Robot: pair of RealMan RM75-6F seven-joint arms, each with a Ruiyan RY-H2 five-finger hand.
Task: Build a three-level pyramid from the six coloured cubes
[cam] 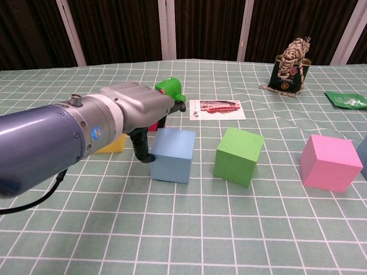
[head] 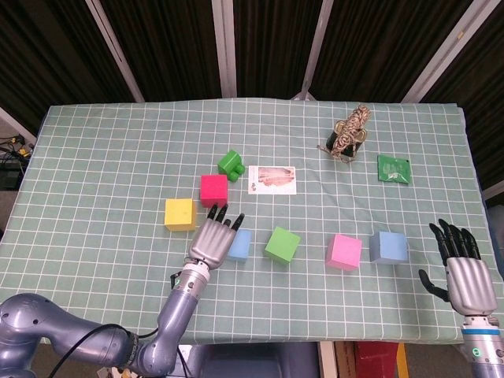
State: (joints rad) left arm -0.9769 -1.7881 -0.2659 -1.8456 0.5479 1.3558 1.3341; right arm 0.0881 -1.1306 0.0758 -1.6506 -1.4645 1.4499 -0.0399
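Left hand (cam: 135,112) against light-blue cube (cam: 172,154) (green cube (cam: 239,156) near).

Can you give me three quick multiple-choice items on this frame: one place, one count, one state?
1. What lies right of the green cube in the head view?
A. yellow cube
B. pink cube
C. red cube

2. How many blue cubes are on the table?
A. one
B. two
C. three

3. How is the right hand?
A. holding a cube
B. pressing on the card
C. holding nothing, fingers apart

Answers:
1 B, the pink cube sits right of the green one.
2 B, one blue cube by the left hand, another blue cube near the pink.
3 C, it is at the table's edge, clear of everything.
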